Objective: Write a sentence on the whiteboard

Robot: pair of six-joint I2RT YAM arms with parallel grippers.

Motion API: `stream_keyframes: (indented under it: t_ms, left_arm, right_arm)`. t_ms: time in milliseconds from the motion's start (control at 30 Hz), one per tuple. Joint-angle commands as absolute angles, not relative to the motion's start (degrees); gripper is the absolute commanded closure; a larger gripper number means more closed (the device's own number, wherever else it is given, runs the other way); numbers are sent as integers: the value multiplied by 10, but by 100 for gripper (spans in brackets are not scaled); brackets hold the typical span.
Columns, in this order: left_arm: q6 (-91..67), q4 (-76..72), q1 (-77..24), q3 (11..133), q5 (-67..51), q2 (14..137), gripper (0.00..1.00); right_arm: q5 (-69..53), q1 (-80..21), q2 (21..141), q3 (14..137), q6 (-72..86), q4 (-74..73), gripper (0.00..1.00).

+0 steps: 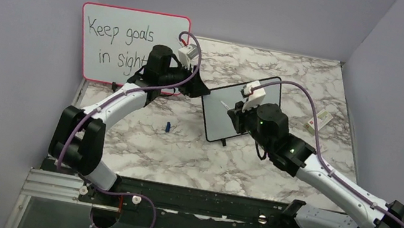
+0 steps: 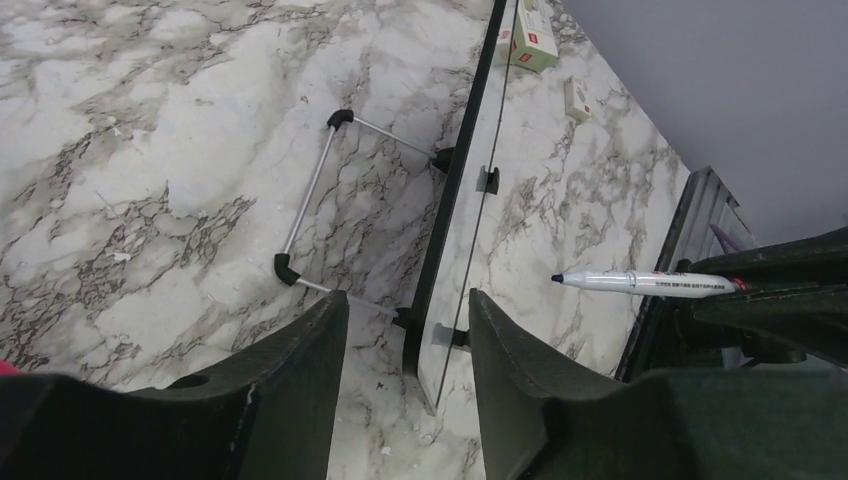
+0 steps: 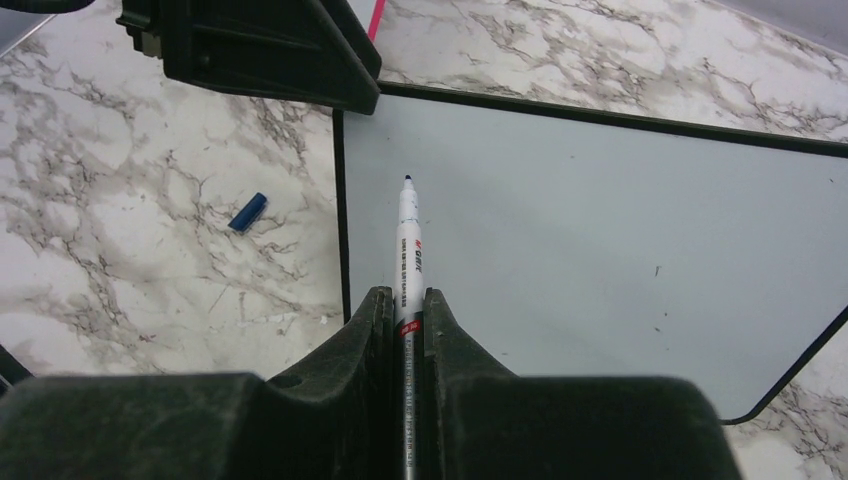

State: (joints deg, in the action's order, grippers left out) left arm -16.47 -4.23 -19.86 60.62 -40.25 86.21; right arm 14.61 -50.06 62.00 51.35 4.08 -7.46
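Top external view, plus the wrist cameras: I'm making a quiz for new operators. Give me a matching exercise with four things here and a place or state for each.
Things:
1. marker
2. blue cap
3. whiteboard
4. pink-framed board

Places or states:
A. lying loose on the table
B. blank, its edge straddled by the left gripper
C. clamped in the right gripper
D. bearing black handwriting

Pairs: 1-C, 2-A, 3-B, 4-D
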Motion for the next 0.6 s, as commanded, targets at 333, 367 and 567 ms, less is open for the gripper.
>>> stream_keyframes:
  t_ms: [333, 367, 567]
  left_arm:
    - [-177, -121, -184, 595, -499, 905, 68]
    - [-177, -123, -184, 594, -502, 908, 69]
    - [-167, -126, -179, 593, -510, 914, 77]
  right_arm:
    - [177, -527, 670, 568, 45, -70, 99]
    - [182, -529, 674, 570, 44, -71, 99]
    - [210, -541, 693, 576, 40, -68, 99]
